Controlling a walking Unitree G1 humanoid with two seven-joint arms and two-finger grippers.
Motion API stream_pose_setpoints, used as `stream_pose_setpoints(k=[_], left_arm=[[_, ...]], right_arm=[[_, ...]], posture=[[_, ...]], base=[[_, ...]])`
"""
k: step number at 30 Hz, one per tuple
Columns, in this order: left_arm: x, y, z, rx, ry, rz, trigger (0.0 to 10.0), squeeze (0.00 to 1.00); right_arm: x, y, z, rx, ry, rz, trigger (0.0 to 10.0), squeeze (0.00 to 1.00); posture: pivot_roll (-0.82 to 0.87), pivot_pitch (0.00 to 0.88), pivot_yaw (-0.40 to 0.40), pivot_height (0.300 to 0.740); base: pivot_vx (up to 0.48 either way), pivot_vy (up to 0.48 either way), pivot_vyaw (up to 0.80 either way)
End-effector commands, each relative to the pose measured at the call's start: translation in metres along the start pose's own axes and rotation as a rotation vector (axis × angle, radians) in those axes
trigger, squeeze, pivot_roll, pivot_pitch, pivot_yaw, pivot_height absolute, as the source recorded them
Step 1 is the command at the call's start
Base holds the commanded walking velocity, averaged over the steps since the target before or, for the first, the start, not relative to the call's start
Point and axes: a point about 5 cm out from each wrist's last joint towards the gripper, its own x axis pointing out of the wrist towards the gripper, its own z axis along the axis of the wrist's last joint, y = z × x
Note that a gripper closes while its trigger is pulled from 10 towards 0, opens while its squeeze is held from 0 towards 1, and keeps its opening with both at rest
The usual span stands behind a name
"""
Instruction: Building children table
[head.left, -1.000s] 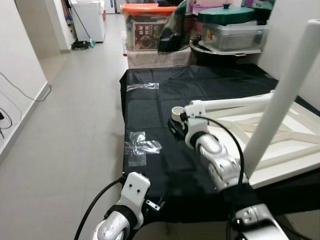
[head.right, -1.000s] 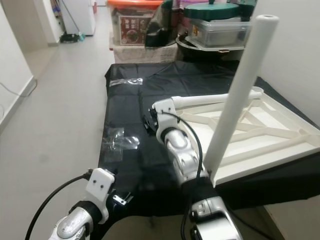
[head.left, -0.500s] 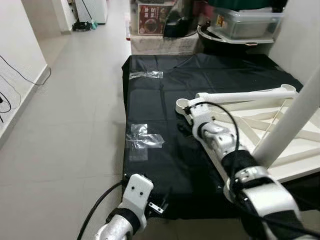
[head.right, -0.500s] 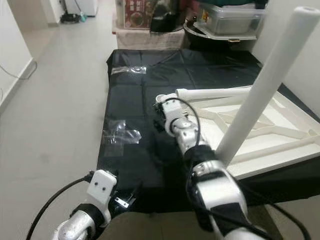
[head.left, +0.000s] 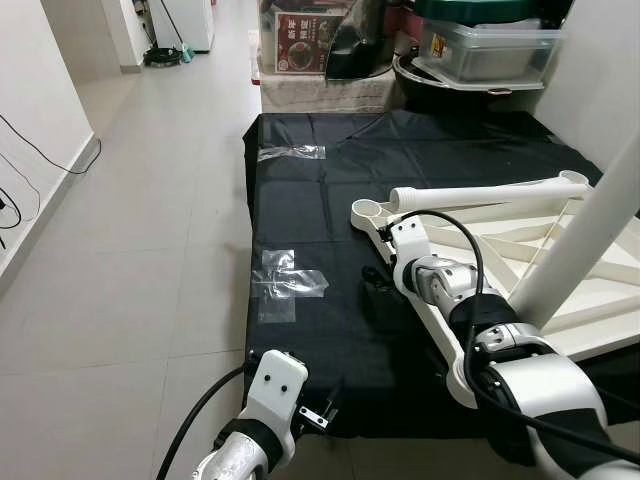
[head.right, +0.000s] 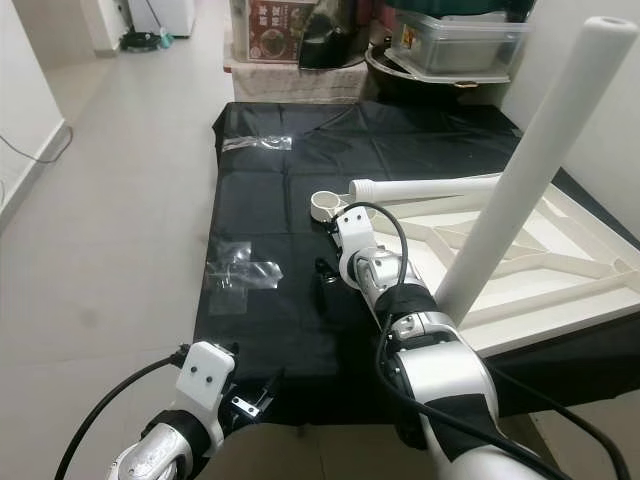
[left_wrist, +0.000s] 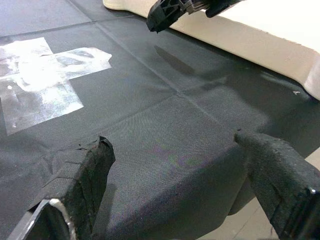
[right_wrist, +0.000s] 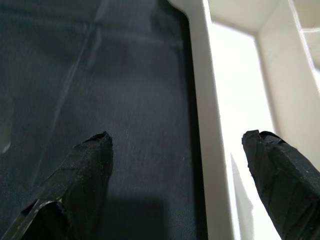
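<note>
Floor (head.left: 140, 260): pale grey tiles before me.
Wall (head.left: 40, 90): white, on my left.
Storage boxes (head.left: 490, 55): stacked ahead.

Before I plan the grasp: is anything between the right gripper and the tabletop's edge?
Nothing visible. The right gripper has open fingers straddling the white tabletop's rim, with bare black cloth beside it.

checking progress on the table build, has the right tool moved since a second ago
Yes. The right tool has drawn back toward the robot along the white tabletop's edge, away from the round leg socket at the corner it was beside earlier. Its fingers straddle that edge, open.
</note>
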Motion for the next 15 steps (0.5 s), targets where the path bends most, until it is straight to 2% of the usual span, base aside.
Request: stream_pose_setpoints(k=[1,2,3,4,5,15], left_arm=[[0.0018,-0.0014,-0.0015,0.000,0.016,0.005,10.0,0.00],[0.0018,-0.0014,-0.0015,0.000,0.016,0.005,10.0,0.00],[0.0028,-0.0012,-0.0011,0.000,0.015,0.006,10.0,0.00],[0.0028,-0.0012,-0.0011,0.000,0.015,0.006,10.0,0.00],[0.0035,-0.0011,-0.0009,0.000,0.014,0.007,10.0,0.00],[0.0054,0.0002,-0.0001,-0.001,0.012,0.011,10.0,0.00]], right_arm=[[0.0009,-0.0020,-0.0074,0.016,0.049,0.007,10.0,0.00],[0.0009,-0.0020,-0.0074,0.016,0.049,0.007,10.0,0.00],[0.0014,-0.0032,-0.0109,0.012,0.066,0.003,4.6,0.00],[0.0014,-0.0032,-0.0109,0.012,0.066,0.003,4.6,0.00],[0.0017,-0.0036,-0.0135,0.020,0.079,0.007,0.0,0.00],[0.0014,-0.0050,-0.0146,0.011,0.092,0.015,0.0,0.00]], posture=[[0.04,0.115,-0.089,0.740],[0.04,0.115,-0.089,0.740],[0.04,0.116,-0.087,0.740],[0.04,0.116,-0.087,0.740],[0.04,0.115,-0.090,0.740],[0.04,0.116,-0.091,0.740]], base=[[0.000,0.000,0.00],[0.000,0.000,0.00],[0.000,0.000,0.00],[0.000,0.000,0.00],[0.000,0.000,0.00],[0.000,0.000,0.00]])
